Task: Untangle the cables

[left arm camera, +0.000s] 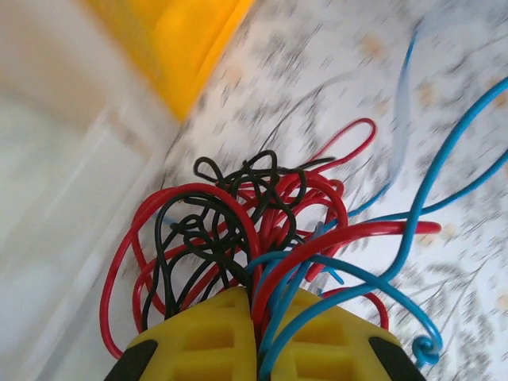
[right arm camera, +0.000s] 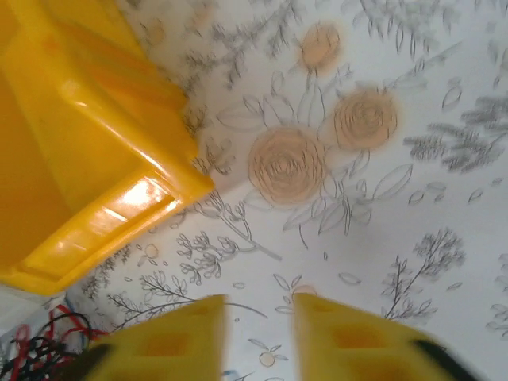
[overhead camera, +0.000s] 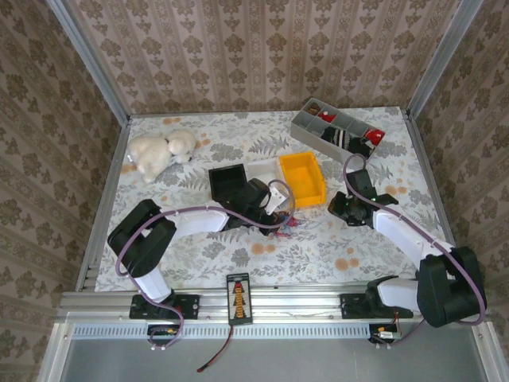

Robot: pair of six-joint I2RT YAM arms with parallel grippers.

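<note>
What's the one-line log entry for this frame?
left gripper: shut on cables | right gripper: open, empty, near yellow bin | cables: red, blue, black, tangled | stage: not yet untangled

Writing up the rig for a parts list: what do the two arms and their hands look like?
The left arm and right arm: white links, black joint housings, a lilac hose looping alongside each. The left hand and right hand: two chunky yellow fingers each, moulded with rectangular recesses, black toward the base.
</note>
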